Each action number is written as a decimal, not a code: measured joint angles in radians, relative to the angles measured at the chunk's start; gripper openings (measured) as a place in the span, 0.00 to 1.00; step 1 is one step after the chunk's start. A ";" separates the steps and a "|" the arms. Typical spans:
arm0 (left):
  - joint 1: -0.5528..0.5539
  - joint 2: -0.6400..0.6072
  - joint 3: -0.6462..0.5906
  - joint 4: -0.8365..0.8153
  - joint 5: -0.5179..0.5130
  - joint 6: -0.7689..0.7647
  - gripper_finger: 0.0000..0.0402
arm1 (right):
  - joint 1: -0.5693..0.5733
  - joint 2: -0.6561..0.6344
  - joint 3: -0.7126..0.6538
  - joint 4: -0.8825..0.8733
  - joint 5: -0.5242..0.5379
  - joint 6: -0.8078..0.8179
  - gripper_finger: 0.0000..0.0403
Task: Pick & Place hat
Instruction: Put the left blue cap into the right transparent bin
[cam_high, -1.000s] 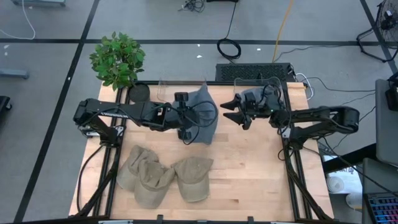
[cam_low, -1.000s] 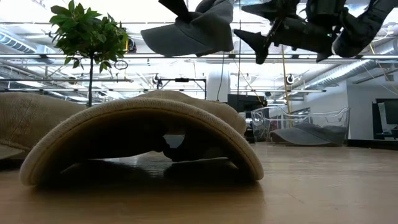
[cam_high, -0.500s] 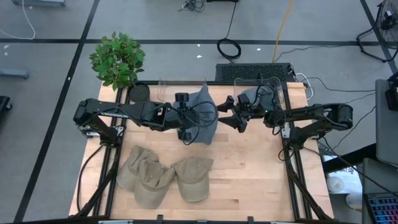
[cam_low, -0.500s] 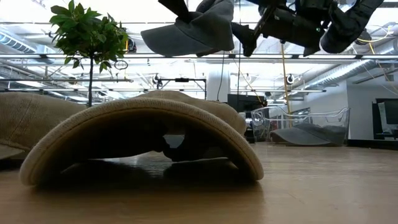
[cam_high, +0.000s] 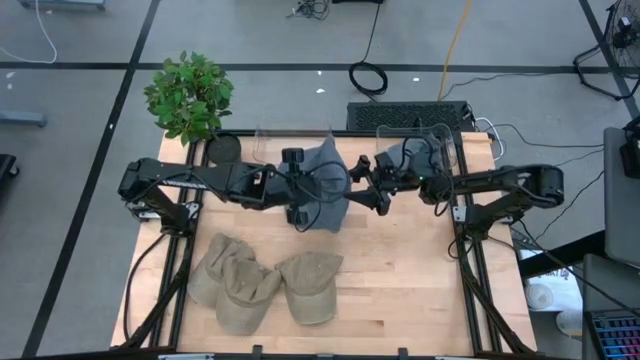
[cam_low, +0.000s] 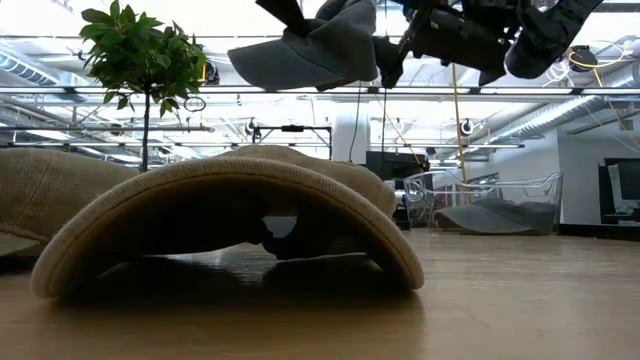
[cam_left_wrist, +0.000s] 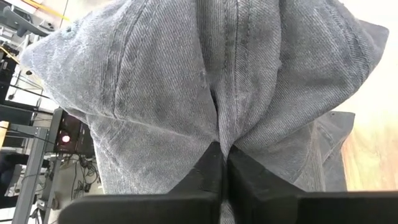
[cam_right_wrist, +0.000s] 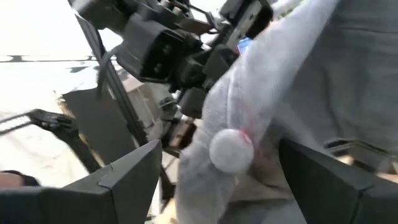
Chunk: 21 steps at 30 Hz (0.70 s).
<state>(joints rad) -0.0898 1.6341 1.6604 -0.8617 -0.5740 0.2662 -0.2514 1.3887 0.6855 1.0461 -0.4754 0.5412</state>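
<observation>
L to R, high view: potted plant (cam_high: 189, 95) at the desk's (cam_high: 400, 270) far-left corner. Left arm reaches in from the left edge; left gripper (cam_high: 297, 200) is pinched tight on a fold of the grey hat (cam_high: 328, 187), holding it up off the desk, over the far-middle part. Wrist view confirms: both fingers (cam_left_wrist: 208, 171) pressed together w/ grey denim bunched between them. Low view shows the hat (cam_low: 310, 45) hanging in the air near the top, brim out to one side.

Near the desk's front-left, three tan hats (cam_high: 258, 285) lie overlapping in a row, touching each other.

Right gripper (cam_high: 362, 190) is just beside the grey hat's right edge, fingers spread wide, w/ hat fabric and its top button betw. them in the wrist view; nothing clamped.

Containers: two clear bins at the far edge. Left bin (cam_high: 268, 142) sits behind the held hat; contents can't tell. Right bin (cam_high: 440, 140) is partly under the right arm; low view shows a grey hat (cam_low: 487, 217) lying in a clear bin.
</observation>
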 joint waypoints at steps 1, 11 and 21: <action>0.003 0.000 0.000 0.000 0.000 -0.001 0.04 | 0.004 0.008 0.014 0.004 -0.020 0.011 0.78; 0.025 0.000 0.000 -0.001 0.045 -0.033 0.05 | 0.038 0.037 0.072 -0.011 -0.060 -0.011 0.69; 0.025 0.000 0.000 -0.002 0.054 -0.044 0.05 | 0.036 0.037 0.072 -0.051 0.033 -0.063 0.38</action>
<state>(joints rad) -0.0647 1.6341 1.6600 -0.8638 -0.5196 0.2218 -0.2157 1.4258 0.7570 0.9948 -0.4424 0.4777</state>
